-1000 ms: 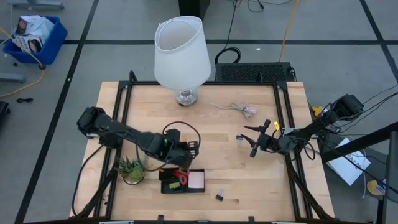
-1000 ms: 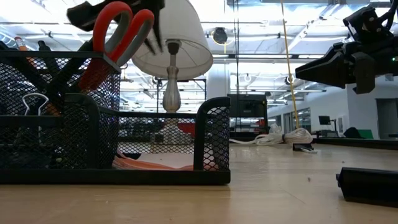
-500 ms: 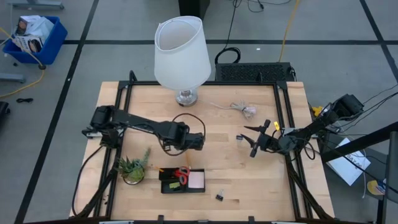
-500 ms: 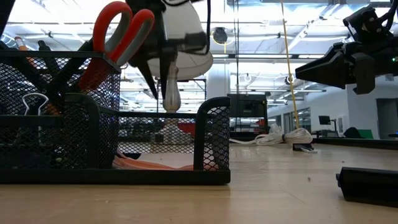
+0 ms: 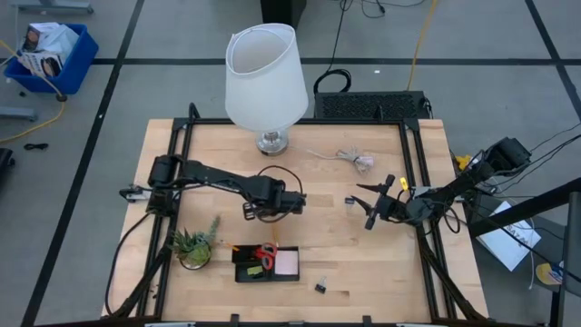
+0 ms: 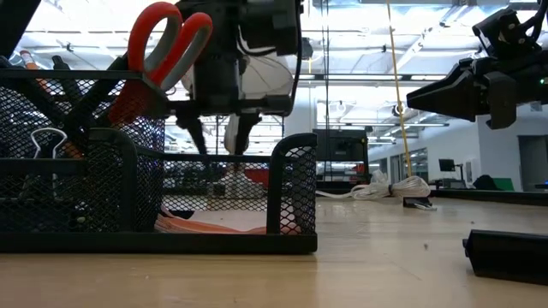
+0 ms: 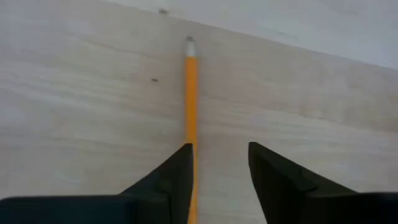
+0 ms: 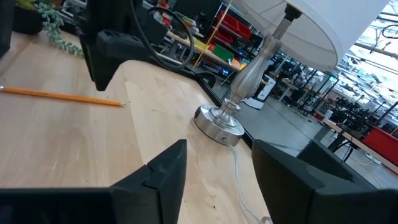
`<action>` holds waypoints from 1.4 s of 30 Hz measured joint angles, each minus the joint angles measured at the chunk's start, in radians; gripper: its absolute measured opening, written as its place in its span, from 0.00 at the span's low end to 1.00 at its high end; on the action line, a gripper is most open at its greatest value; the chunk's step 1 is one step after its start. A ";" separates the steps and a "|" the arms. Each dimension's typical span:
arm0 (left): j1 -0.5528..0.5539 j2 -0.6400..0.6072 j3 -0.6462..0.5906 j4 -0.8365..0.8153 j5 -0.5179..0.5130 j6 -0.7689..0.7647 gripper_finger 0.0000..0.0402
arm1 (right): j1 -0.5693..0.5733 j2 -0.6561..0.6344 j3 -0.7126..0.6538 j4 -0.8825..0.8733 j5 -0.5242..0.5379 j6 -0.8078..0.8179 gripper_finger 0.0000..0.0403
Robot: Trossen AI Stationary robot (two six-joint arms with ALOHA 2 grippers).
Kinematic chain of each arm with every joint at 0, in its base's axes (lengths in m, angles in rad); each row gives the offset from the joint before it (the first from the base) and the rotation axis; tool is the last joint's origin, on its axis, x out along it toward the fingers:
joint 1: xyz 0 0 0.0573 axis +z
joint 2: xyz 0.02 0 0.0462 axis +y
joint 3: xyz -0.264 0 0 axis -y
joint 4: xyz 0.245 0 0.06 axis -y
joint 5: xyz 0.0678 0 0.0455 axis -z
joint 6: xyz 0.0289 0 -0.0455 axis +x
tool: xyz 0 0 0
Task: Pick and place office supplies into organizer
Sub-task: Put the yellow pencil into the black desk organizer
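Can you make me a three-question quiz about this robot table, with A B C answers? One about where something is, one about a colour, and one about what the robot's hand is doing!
1. Where are the scissors?
A. in the organizer
B. under the lamp
C. beside the plant

2. What colour is the pencil below the left gripper?
A. green
B. orange
C. blue

3. What is the left gripper doing?
A. holding the scissors
B. gripping the lamp
C. open over the pencil, holding nothing

Answers:
1. A, their red handles stick up out of the black tray.
2. B, the left wrist view shows an orange shaft on the wood.
3. C, a gap shows between its fingers and the pencil lies flat on the table.
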 joint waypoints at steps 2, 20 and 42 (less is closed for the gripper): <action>0.000 0.001 0.000 -0.004 -0.013 -0.009 0.41 | 0.000 0.000 0.000 0.000 0.000 0.000 0.43; 0.046 0.000 -0.113 0.080 -0.064 0.009 0.30 | 0.000 0.000 0.000 -0.002 0.000 0.000 0.43; 0.073 -0.004 -0.220 0.205 -0.057 0.046 0.29 | 0.000 0.000 0.000 -0.001 0.000 0.000 0.44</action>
